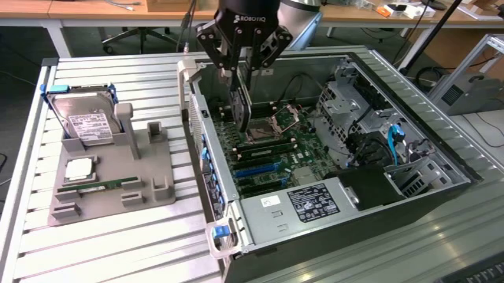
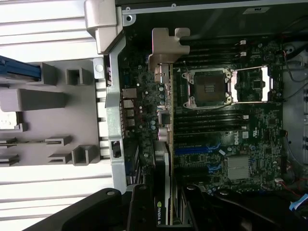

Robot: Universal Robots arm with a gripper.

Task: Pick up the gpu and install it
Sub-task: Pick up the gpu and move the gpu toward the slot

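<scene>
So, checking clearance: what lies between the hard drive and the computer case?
The grey holder's upright posts and a strip of slatted table, seen in the exterior view.

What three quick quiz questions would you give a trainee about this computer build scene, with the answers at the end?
1. True or false: the claw holds the gpu on edge over the open computer case.
2. The hard drive stands in: A) the grey holder, B) the computer case, C) the claw.
3. Fill the gap: the memory stick lies in the grey holder, on the exterior view's ____ of the computer case.
Key: 1 true; 2 A; 3 left.
</scene>
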